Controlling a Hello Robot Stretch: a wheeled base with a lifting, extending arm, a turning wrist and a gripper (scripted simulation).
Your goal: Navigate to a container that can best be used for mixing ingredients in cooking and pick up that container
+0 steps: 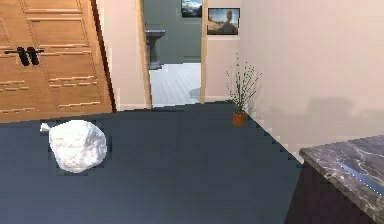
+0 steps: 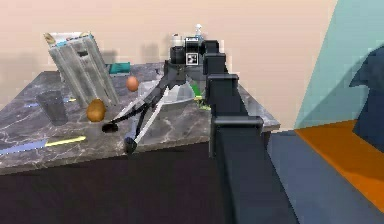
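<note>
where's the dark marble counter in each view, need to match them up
forward view: the marble counter sits in the bottom right corner, cut off by the right edge.
arm side view: the counter spans the left and middle, with several things standing on it.
shared landmark: the beige wall running behind the counter.

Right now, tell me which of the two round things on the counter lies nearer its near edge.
The brown one. The orange one lies farther back, beside the grey rack.
</note>
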